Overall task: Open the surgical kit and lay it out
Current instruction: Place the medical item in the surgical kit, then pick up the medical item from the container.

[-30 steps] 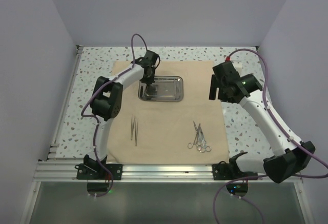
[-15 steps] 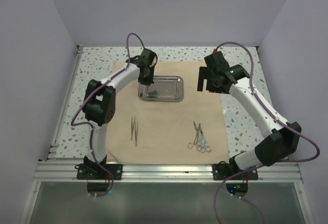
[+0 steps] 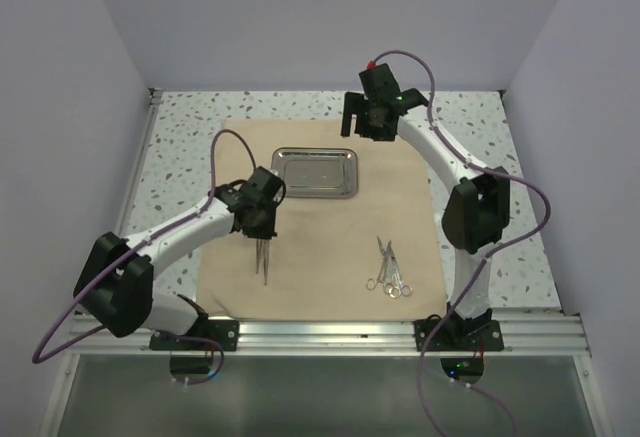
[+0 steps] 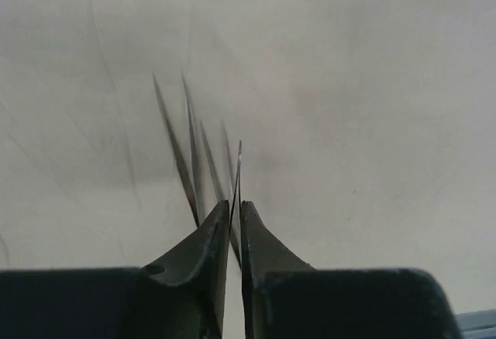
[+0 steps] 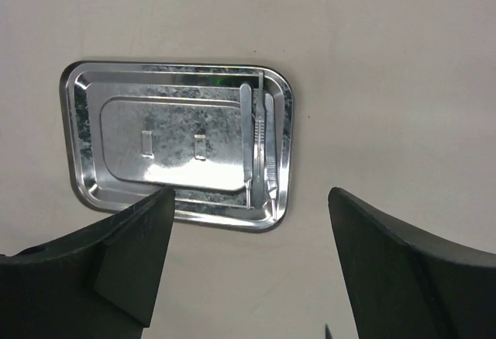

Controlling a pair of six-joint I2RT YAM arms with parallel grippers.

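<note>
Left claw (image 4: 235,205) pinched a thin tool (image 4: 239,164) above tweezers (image 4: 180,149) on the cloth (image 4: 356,83); right claw (image 5: 249,199) gaped wide over the tray (image 5: 155,141).

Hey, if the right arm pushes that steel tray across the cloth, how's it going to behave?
Likely rigid: the tray looks pressed steel. It may drag and bunch the cloth. The loose instruments inside would probably slide.

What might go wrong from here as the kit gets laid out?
1. The left pincer pinches a thin silver instrument right above the tweezers on the cloth; release may land it across them.
2. The slim instruments lie against the tray wall; the open right pincer may slip off them.
</note>
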